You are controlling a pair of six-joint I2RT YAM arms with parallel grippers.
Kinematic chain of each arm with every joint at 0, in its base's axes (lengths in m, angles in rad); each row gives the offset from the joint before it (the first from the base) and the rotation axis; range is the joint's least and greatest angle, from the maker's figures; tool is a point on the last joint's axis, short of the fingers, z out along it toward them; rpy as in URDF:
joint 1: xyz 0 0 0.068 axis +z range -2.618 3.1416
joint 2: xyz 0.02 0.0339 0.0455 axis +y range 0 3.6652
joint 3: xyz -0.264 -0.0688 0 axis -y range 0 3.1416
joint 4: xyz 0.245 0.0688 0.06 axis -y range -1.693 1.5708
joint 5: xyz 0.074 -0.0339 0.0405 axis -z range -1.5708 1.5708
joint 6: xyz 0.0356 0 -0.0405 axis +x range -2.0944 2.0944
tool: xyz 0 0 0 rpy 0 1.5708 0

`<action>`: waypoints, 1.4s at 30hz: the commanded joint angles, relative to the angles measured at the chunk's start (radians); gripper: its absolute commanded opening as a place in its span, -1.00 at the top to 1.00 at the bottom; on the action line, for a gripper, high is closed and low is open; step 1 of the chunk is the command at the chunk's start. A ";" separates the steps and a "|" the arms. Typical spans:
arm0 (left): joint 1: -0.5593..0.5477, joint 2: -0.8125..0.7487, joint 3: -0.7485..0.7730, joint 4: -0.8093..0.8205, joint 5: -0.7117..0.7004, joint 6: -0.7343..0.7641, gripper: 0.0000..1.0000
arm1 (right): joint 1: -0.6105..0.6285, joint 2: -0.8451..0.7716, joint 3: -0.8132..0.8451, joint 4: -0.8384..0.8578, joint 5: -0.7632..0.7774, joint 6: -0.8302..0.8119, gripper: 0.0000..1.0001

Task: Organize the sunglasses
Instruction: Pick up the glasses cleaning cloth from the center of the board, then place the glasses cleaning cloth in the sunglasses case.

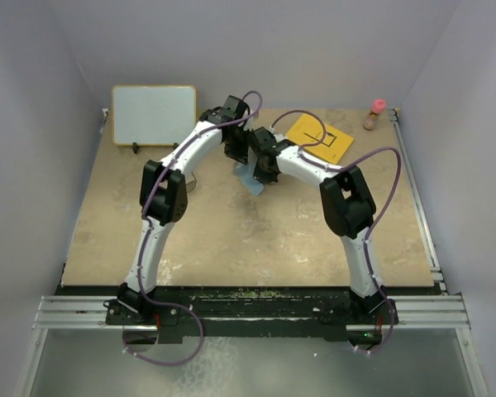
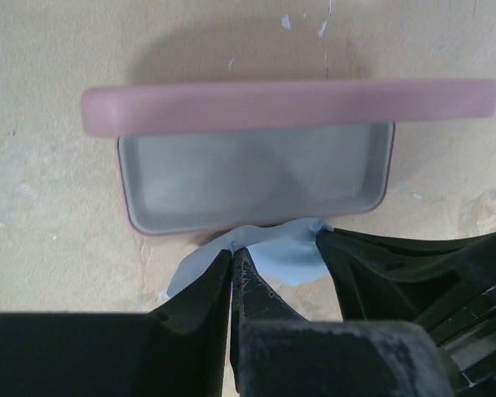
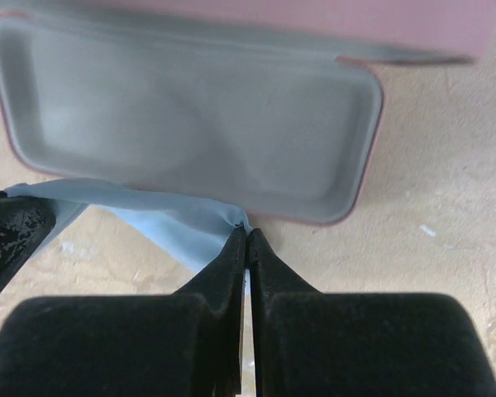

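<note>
The pink case lies open on the table, its grey inside empty (image 2: 256, 178) and its lid (image 2: 289, 106) raised behind it; it also shows in the right wrist view (image 3: 190, 124). The light blue cloth (image 2: 281, 252) is stretched just in front of the case's near rim. My left gripper (image 2: 232, 251) is shut on one corner of the cloth. My right gripper (image 3: 246, 231) is shut on the other corner of the cloth (image 3: 174, 219). In the top view both grippers, left (image 1: 234, 155) and right (image 1: 263, 169), meet above the cloth (image 1: 253, 182). The sunglasses are not clearly in view.
A white board (image 1: 153, 114) stands at the back left. A yellow card (image 1: 320, 138) lies at the back right, and a small bottle with a pink cap (image 1: 374, 114) stands beyond it. Grey walls close in the table's sides and back.
</note>
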 commanded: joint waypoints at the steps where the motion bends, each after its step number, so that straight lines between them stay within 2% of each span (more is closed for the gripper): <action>1: 0.015 0.042 0.072 0.061 0.031 -0.037 0.93 | -0.034 0.020 0.089 -0.067 0.068 -0.014 1.00; 18: 0.024 0.056 0.083 0.111 0.062 -0.067 0.93 | -0.077 0.002 0.139 -0.030 0.088 -0.035 1.00; 33: 0.031 0.081 0.085 0.130 0.049 -0.069 0.93 | -0.085 0.080 0.221 -0.039 0.127 -0.061 1.00; 42: 0.035 0.101 0.085 0.148 0.029 -0.059 0.93 | -0.089 0.111 0.209 -0.030 0.159 -0.065 1.00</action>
